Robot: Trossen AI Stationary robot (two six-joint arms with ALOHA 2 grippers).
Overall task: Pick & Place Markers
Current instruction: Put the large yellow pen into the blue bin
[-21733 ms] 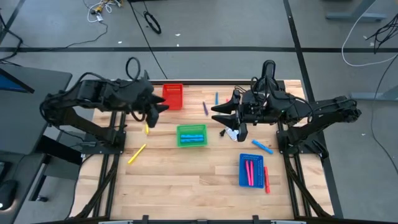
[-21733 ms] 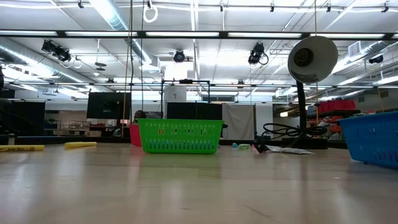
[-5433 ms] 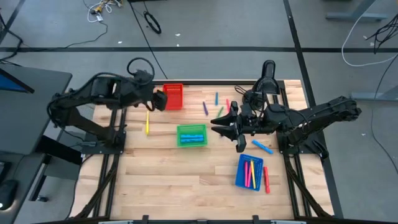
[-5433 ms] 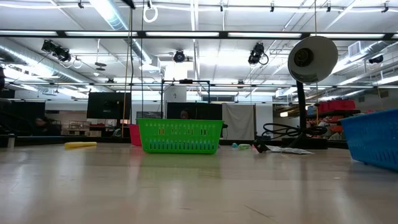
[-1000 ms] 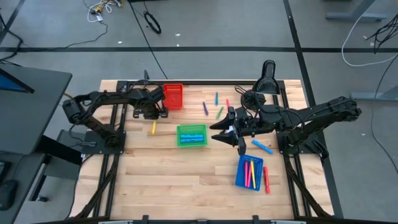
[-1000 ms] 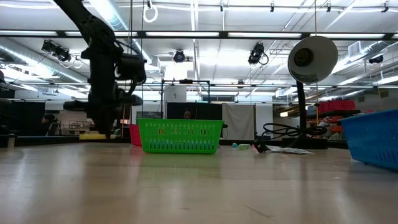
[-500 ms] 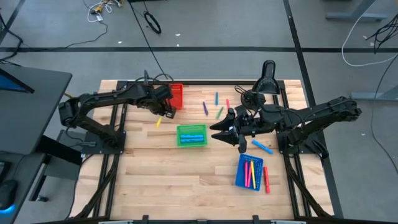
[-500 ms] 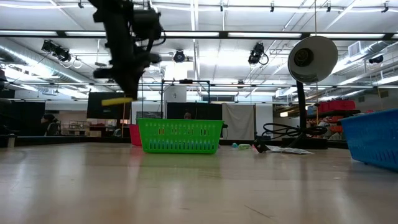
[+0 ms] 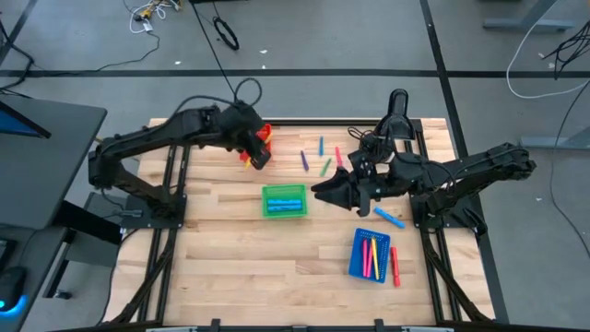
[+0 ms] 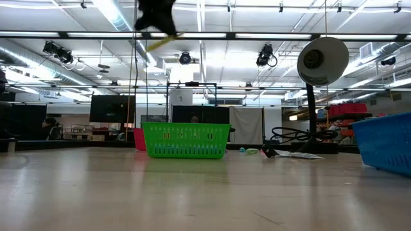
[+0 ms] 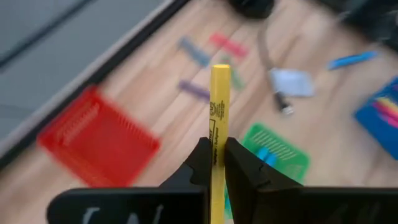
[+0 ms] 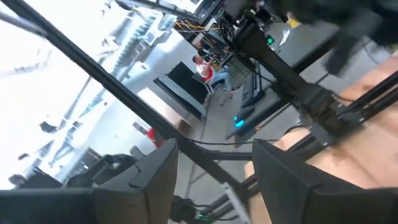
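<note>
Left gripper (image 11: 217, 163) raised above the back-left part of the bench (image 9: 277, 267), over the red tray (image 11: 96, 140), its fingers closed near the middle of a yellow marker (image 11: 219, 106) that sticks out on both sides of them. The marker looks light, stiff and smooth-barrelled (a pinch across its middle should resist twisting better than one near an end); held near its middle, it may still swing or slip if the hold is loose. Other markers: two blue ones in the green tray (image 9: 284, 200); pink, red and yellow ones in the blue tray (image 9: 371, 254), with a red marker (image 9: 395, 266) on the wood just beside it; a loose blue marker (image 9: 389, 218) near the right arm; a purple marker (image 9: 304, 160), a green marker (image 9: 325, 166) and a short blue marker (image 9: 321, 145) lying apart at the back. Right gripper (image 12: 214, 180) hovering mid-bench, between the green tray and the loose blue marker, fingers set apart with nothing between them.

Hard to make out: from overhead the left gripper covers most of the red tray, so its contents cannot be told; the low view cuts the left arm off at the top edge, showing only a slanted yellow streak; the left wrist view is blurred; the right wrist view points into the room, where a distant person sits
</note>
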